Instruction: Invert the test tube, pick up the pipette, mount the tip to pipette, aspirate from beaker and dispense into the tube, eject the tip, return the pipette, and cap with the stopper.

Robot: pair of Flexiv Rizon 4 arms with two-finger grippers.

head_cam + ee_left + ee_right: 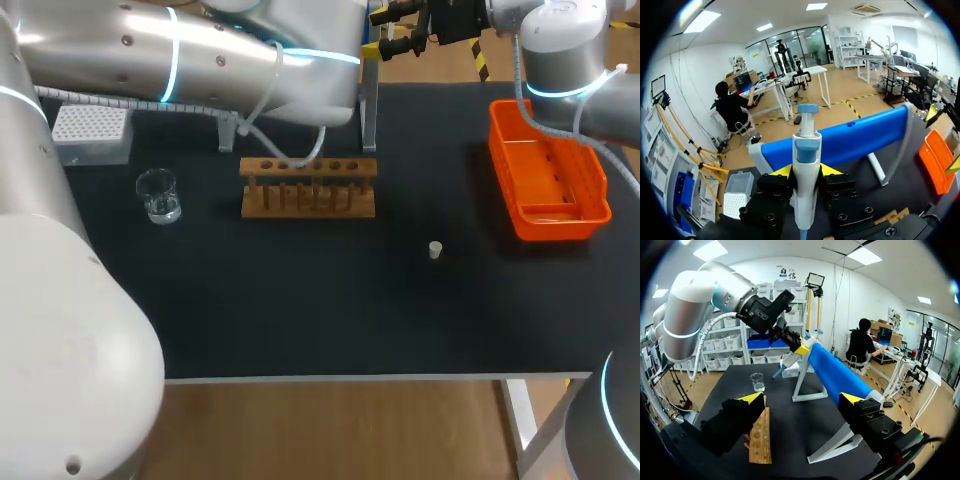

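I am looking at the pipette (807,150). It is a long, smooth stick of white and blue plastic with a round button on one end. My left hand (806,171) is pinching it around the middle, with one yellow fingertip pressing on each side. The button end is sticking out past the fingers. The hand is holding it up in the air, just beside the long blue bar of the pipette stand (860,135) at the back of the bench (300,310).

My right hand (801,398) is spread wide and is holding nothing. It is hanging behind and to the right of the wooden rack (308,187), which has a row of round holes along its top. The clear glass beaker (158,195) is standing near the rack. The little pale stopper (435,249) is sitting alone on the black bench top, between the rack and the orange plastic basket (600,190). A white tip box (92,130) is resting in the back corner.
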